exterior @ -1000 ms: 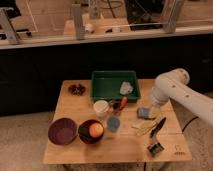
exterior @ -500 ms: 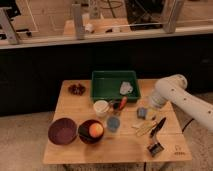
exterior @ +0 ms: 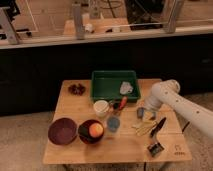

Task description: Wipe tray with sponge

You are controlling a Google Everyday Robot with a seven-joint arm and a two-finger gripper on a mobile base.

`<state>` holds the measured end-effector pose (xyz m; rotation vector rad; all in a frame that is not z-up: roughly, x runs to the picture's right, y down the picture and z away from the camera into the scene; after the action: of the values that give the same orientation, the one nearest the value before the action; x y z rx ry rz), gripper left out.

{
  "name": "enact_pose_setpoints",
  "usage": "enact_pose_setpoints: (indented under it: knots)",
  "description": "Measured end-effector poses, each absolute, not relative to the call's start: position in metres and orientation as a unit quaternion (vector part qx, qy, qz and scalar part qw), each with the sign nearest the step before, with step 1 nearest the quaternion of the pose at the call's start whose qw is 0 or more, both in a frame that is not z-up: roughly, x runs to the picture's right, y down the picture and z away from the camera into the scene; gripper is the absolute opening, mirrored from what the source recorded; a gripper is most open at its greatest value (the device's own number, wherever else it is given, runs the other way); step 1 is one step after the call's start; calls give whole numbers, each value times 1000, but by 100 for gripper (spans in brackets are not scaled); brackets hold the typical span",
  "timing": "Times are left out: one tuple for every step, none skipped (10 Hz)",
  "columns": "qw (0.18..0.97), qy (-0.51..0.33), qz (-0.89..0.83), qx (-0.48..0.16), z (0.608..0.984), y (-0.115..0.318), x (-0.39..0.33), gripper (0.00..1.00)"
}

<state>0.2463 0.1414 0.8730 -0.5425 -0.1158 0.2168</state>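
- The sponge (exterior: 140,113) lies flat on the table (exterior: 75,107), just beside the front right corner of the tray (exterior: 102,85) and outside of it.
- I judge it is light and soft. It will give under pressure and has no danger to break, so a firm squeeze is fine.
- It looks thin, so the fingers must come down almost to the table top and close across its short sides, near the middle. A hold on one corner would let it fold or turn.
- The surface is probably rough enough that it does not slip.
- The gripper (exterior: 146,110), at the end of the white arm (exterior: 167,95), hangs right over the sponge, also by the front right corner of the tray. Its jaws are apart and they clamp nothing.
- A pale lumpy thing (exterior: 126,88) sits inside the tray at the right end. It may be in the way when the wiping begins.
- Compared with the earlier frames, the arm has come lower and a little closer to the tray, so the gripper is now nearer to the sponge.
- The sponge, the tray and the pale thing have not moved, and the jaws are as wide as before.
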Motion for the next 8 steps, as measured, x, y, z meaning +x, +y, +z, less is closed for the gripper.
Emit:
enact_pose_setpoints:
  knots:
    - [955, -56, 105, -272, 880, 143, 246, 80]
    - [954, -55, 105, -275, 885, 144, 246, 80]
    - [953, -51, 106, -279, 891, 146, 249, 75]
    - [952, -47, 106, -282, 895, 147, 252, 66]
    - [952, -44, 107, -283, 897, 147, 255, 58]
    - [952, -39, 109, -285, 899, 147, 260, 46]
    - [951, -35, 112, -286, 900, 147, 265, 36]
    - [951, -31, 116, -284, 900, 145, 273, 26]
